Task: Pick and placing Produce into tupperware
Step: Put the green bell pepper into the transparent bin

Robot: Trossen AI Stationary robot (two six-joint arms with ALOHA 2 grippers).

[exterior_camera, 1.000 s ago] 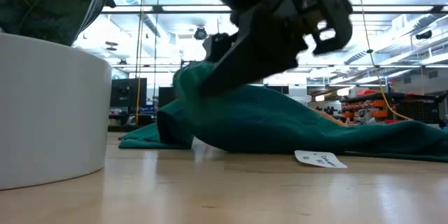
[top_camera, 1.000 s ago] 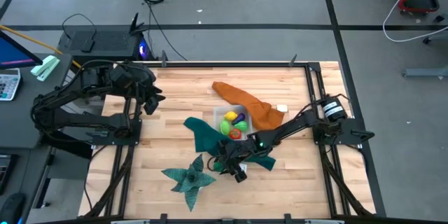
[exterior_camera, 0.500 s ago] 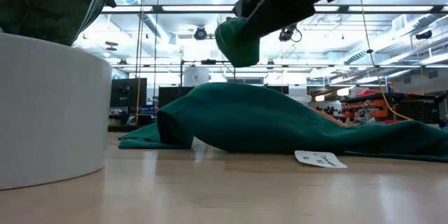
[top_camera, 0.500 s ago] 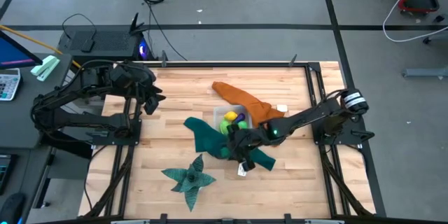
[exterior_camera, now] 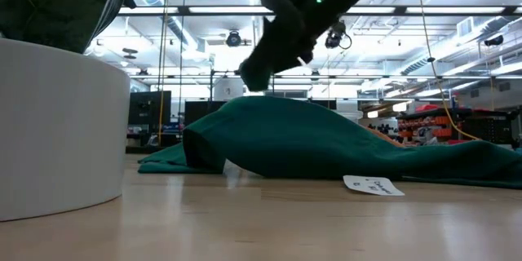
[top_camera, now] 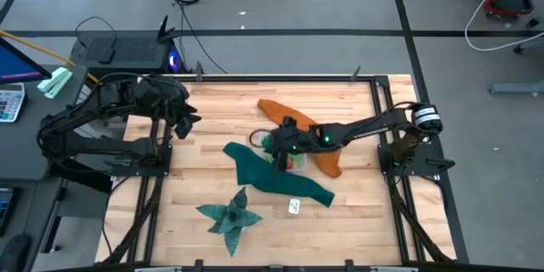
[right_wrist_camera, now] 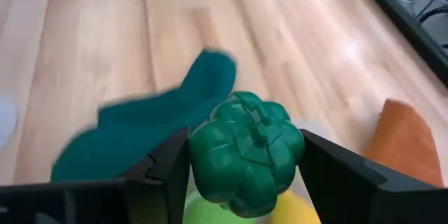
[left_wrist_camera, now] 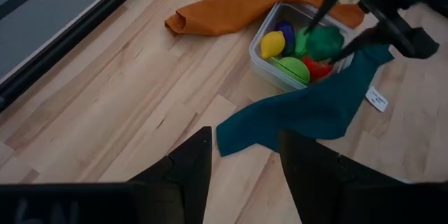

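The right hand (right_wrist_camera: pixel 245 157) grips a dark green toy vegetable (right_wrist_camera: pixel 246 152), its fingers pressed to the ribbed sides, and holds it in the air above the tupperware (left_wrist_camera: pixel 269 66); that box sits near the middle of the worktop (top_camera: pixel 212 119), with the orange cloth (top_camera: pixel 327 155) touching it from about 1 to 4 o'clock and the teal cloth (top_camera: pixel 263 174) lapping its edge at 7 o'clock; a yellow piece (left_wrist_camera: pixel 272 43), a purple piece (left_wrist_camera: pixel 285 31), a light green piece (left_wrist_camera: pixel 294 68) and a red piece (left_wrist_camera: pixel 318 69) already lie inside; the left hand (left_wrist_camera: pixel 245 155) waits with fingers apart, at 9 o'clock of the box and well away from it; I judge the carried piece to be light, stiff hollow plastic, smooth enough to slip, so the lobed flanks, where the fingers now bear, give the surest hold; it should not break if dropped, though it might bounce or roll off the pieces beneath; the left wrist view alone lays out the box's contents, which the arm mostly covers in the high view; the right wrist view alone shows the grip up close; the low view hides the box behind the teal cloth yet shows the white card (exterior_camera: pixel 373 185) flat on the worktop and the carried piece high above the cloth
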